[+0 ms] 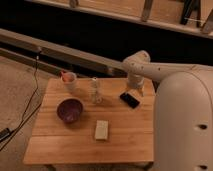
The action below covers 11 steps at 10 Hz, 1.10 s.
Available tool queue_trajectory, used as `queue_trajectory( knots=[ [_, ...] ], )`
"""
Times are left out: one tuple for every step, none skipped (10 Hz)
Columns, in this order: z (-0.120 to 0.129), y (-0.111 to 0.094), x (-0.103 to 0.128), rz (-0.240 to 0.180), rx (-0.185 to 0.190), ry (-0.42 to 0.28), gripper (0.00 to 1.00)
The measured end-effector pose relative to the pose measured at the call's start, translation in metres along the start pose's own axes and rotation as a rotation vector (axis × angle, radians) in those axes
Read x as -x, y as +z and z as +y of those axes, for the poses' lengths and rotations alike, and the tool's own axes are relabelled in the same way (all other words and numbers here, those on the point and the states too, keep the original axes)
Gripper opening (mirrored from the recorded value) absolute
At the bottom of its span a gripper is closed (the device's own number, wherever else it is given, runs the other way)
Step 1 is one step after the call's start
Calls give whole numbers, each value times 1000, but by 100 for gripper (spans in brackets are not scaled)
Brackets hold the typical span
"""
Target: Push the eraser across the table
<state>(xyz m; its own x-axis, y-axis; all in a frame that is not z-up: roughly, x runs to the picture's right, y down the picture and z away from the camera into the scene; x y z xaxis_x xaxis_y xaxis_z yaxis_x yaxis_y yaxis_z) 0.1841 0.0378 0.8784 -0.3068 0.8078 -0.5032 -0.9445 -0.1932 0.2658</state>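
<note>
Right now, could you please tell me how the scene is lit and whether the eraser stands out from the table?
Camera view: the light is dim and warm, and the table top is the brightest surface, with a nearly black band behind it. Camera view: the eraser shows as a dark patch on pale wood, the gripper just behind it near the far right corner. Camera view: no glare on the wood.

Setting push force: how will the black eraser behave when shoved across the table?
The eraser lies flat and low, so it should slide rather than tip or roll. It looks rigid, unlikely to bend. The gripper is just beyond its far edge.
</note>
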Motion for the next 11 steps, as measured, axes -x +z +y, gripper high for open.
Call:
queue_trajectory(
  knots=[
    [2,16,8,4,6,-5,65],
    [5,27,14,8,11,-4,65],
    [7,37,22,11,17,-2,65],
    [8,43,27,14,22,3,65],
    [10,48,39,11,32,12,65],
    [10,49,47,9,40,21,65],
    [9,50,54,7,46,33,65],
    [8,52,63,3,52,42,65],
    [7,56,66,5,48,43,65],
    [7,59,68,6,46,44,65],
    [6,68,70,15,36,44,65]
  ],
)
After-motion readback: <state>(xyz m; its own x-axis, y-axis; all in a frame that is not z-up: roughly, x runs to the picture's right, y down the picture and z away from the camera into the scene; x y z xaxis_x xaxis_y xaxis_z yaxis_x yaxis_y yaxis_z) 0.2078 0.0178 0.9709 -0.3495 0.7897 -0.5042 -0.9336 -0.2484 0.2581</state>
